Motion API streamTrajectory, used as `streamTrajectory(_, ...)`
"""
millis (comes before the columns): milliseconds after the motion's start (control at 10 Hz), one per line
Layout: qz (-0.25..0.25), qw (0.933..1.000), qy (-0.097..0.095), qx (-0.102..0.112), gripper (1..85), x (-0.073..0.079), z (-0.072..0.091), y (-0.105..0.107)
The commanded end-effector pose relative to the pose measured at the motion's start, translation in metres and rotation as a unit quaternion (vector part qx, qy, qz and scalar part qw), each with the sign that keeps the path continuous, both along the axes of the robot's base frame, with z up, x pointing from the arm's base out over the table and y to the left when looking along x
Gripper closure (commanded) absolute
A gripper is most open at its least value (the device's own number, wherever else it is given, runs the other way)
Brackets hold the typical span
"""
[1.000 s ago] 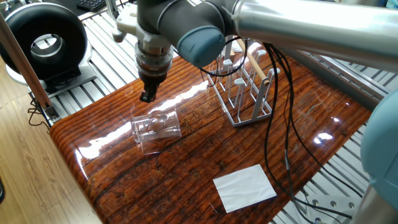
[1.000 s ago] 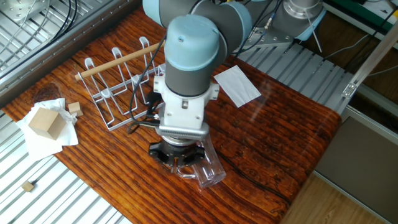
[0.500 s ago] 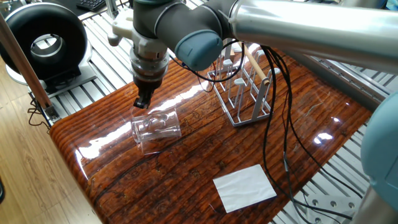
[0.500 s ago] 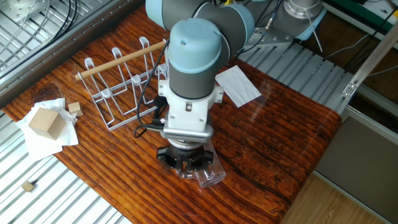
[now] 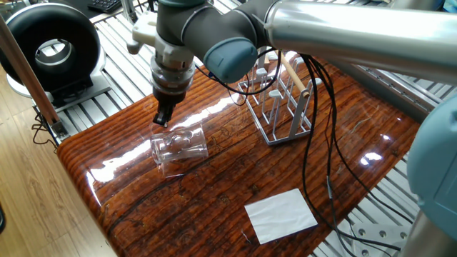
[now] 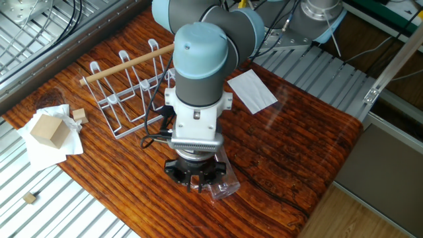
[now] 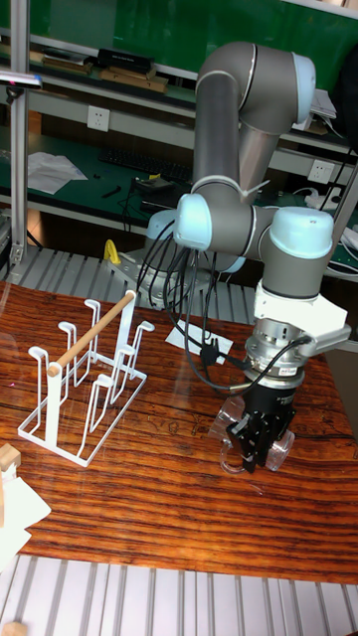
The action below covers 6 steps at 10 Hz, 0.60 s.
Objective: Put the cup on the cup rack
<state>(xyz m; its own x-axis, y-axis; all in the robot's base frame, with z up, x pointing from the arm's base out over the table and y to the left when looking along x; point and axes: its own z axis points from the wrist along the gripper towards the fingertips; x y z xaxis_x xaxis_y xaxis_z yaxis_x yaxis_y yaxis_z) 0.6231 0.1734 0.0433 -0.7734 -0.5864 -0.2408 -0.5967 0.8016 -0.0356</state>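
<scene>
The cup (image 5: 179, 146), a clear glass tumbler, lies on its side on the wooden table near the left end. My gripper (image 5: 163, 118) points down at the cup's far end, just above the glass, and looks open with nothing held. In the other fixed view the wrist covers most of the cup (image 6: 223, 186), and the gripper (image 6: 195, 184) sits right over it. In the tall view the gripper (image 7: 255, 449) hangs in front of the cup (image 7: 279, 446). The cup rack (image 5: 279, 103), grey wire with a wooden rod, stands upright to the right with bare pegs; the same cup rack (image 6: 129, 92) (image 7: 89, 383) appears in both other views.
A white paper sheet (image 5: 280, 214) lies near the table's front edge. A wooden block (image 6: 47, 129) on crumpled paper and small cubes (image 6: 79, 114) sit beyond the rack. A black ring-shaped device (image 5: 50, 41) stands off the table's left end. Black cables (image 5: 314, 143) trail over the table.
The gripper has dropped and shifted a little left, down to the cup's far end. The cup and the rack have not moved.
</scene>
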Motion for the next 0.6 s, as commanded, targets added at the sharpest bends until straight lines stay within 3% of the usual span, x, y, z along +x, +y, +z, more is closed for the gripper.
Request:
streamTrajectory(0,0.024,0.9997,-0.009,-0.006,58.3,0.003,-0.001,-0.009)
streamTrajectory(100,0.043,0.9988,-0.01,-0.022,58.3,0.002,-0.002,-0.018)
streamTrajectory(500,0.07,0.9973,-0.015,-0.016,58.0,-0.001,-0.01,-0.019)
